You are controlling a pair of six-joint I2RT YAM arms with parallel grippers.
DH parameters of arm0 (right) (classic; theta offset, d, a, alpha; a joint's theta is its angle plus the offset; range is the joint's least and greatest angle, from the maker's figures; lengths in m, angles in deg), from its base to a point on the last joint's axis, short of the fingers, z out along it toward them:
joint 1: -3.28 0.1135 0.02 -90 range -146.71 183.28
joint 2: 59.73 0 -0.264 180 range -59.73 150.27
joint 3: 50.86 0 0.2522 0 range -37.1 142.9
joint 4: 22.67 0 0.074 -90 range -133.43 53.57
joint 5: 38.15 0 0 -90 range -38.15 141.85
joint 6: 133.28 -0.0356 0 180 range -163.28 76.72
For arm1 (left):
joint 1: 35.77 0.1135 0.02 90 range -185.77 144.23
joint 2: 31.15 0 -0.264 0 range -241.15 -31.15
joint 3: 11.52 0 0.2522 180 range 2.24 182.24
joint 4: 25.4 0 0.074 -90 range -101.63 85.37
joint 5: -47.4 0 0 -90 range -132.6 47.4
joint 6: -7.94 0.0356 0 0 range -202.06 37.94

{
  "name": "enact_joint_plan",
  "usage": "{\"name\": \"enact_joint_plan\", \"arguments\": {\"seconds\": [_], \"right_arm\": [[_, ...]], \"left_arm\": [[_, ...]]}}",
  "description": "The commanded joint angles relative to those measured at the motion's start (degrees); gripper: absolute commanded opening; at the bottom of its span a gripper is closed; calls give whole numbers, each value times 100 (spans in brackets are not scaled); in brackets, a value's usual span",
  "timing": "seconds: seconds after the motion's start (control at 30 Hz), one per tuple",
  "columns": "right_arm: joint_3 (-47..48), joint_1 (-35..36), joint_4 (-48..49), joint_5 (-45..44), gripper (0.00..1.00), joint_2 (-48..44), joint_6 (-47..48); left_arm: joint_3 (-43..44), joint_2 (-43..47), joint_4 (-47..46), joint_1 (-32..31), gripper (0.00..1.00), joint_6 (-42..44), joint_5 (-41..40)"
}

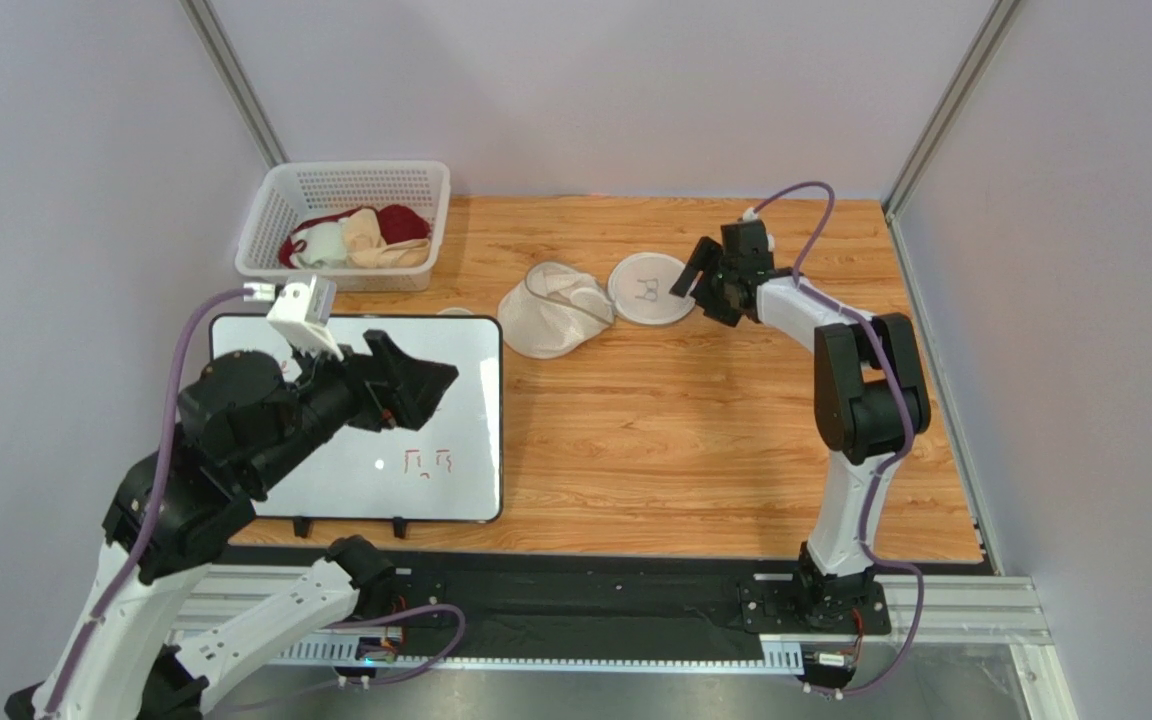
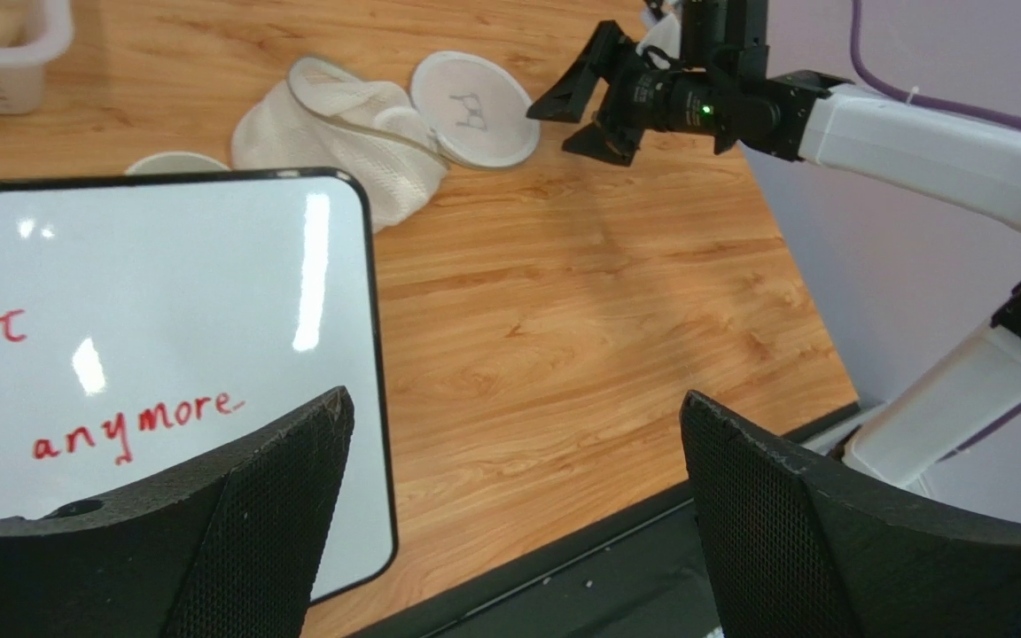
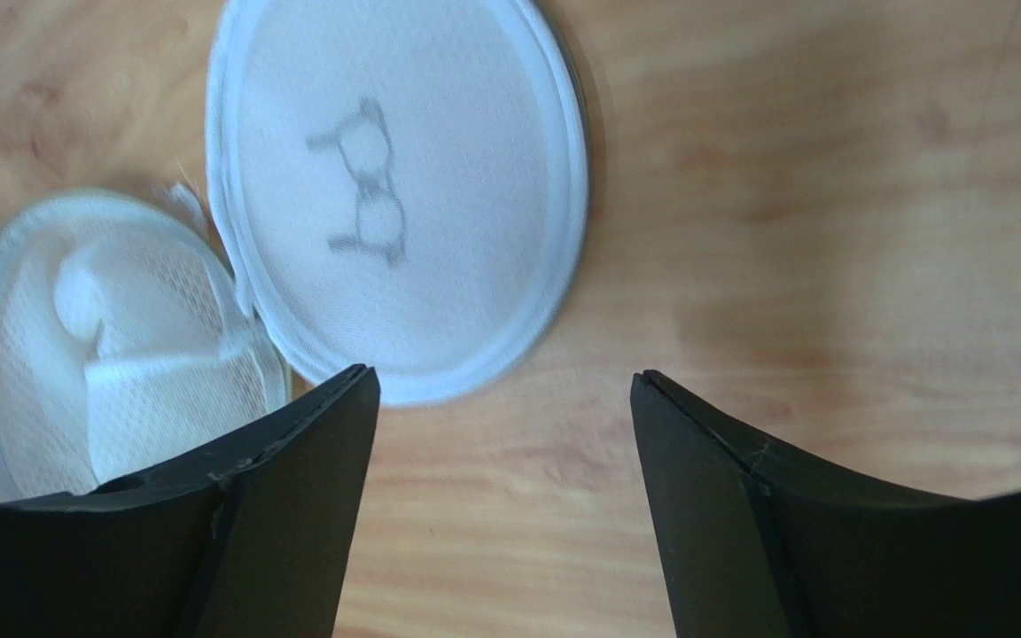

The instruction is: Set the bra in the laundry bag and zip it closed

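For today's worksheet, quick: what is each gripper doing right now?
Left gripper: open, holding nothing.
Right gripper: open, holding nothing, by the laundry bag.

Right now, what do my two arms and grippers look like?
Both the left arm and right arm have white links, black joints and a purple cable along each. The left gripper and right gripper are black with broad tapered fingers; the left's pads look mesh-textured.
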Motion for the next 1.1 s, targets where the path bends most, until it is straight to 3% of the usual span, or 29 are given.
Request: {"name": "enact_joint_plan", "arguments": {"seconds": [0.0,0.13,0.2,0.33,0.4,0.63,0.77,0.9,1.03,1.07], "right_arm": [[1008,145,-363,-972,75,439,113],[1677,242,-967,-1387,72,861,244],[2019,356,-1293,-1685,70,976,341],[2249,532,-1611,-2178,66,1135,658],[2258,541,-1681,-2266,63,1161,702],[2601,533,-2086,-2179,61,1477,860],[2619,532,-2192,-2064,44,1592,878],[2312,471,-2122,-2003,34,1513,843],[1890,436,-2095,-1923,10,1303,851],[1724,427,-2008,-1941,8,1206,851]], "left_arm": [[1201,-973,623,-4,98,254,-713],[1827,-1771,658,75,100,315,-1153],[2301,-2280,763,259,100,351,-979],[2935,-3109,958,1451,96,201,572],[3049,-3468,826,1953,95,166,937],[4043,-4577,1334,2422,92,87,640],[3842,-4631,1248,2483,92,69,411],[3560,-4508,1160,2615,92,-27,183],[3384,-4402,1107,2852,92,-238,384],[3375,-4393,1081,2879,91,-221,411]]}}
